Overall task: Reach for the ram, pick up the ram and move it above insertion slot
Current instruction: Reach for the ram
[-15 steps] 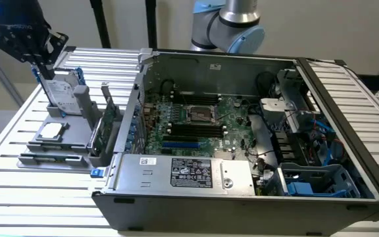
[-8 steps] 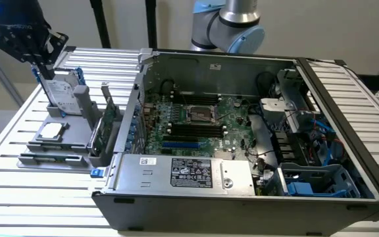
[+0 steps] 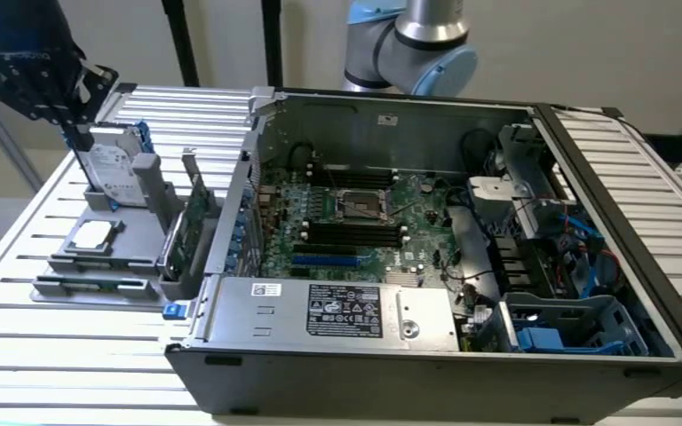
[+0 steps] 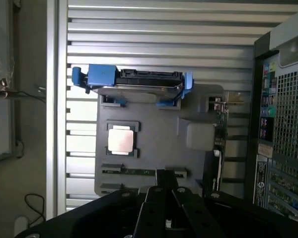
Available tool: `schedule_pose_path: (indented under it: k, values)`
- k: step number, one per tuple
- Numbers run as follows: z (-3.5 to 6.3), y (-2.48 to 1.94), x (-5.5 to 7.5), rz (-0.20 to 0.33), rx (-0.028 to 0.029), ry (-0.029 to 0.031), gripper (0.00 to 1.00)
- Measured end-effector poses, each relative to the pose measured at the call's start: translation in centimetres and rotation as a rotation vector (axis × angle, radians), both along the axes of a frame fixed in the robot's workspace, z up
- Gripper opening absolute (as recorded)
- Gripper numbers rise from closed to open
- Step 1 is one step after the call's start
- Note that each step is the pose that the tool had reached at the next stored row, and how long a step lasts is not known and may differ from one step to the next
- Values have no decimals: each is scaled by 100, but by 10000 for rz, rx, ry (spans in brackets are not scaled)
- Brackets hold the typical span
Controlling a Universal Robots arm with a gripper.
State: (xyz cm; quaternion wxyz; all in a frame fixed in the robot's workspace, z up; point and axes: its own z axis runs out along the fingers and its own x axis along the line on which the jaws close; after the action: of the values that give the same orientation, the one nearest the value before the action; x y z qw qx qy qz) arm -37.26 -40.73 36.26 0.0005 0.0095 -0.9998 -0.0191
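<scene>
The ram (image 3: 92,284) is a thin green stick lying in the near groove of the grey holder (image 3: 139,253), at the exterior view's left. In the wrist view the ram (image 4: 139,172) lies just beyond my fingertips (image 4: 156,178). My gripper (image 3: 81,142) hangs above the holder's far end by the hard drive, apart from the ram. Its fingers are shut with nothing between them; the wrist view shows the gripper (image 4: 164,174) pressed together. The long black memory slots (image 3: 353,232) lie on the motherboard inside the open computer case (image 3: 317,311).
The holder also carries a silver hard drive (image 3: 114,169) in a blue bracket, a square processor (image 3: 92,234) and an upright green expansion card (image 3: 193,222). The case's wall (image 3: 241,204) rises right beside the holder. All stands on a slatted metal table (image 3: 33,355).
</scene>
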Motion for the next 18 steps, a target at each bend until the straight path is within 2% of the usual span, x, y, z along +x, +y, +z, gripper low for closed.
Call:
schedule_pose_path:
  k: [10,14,18]
  values:
    - [-83,-437,0,0,-2,5,11]
    - [-120,-611,0,0,-2,38,11]
    - [-133,-626,-3,9,-5,56,11]
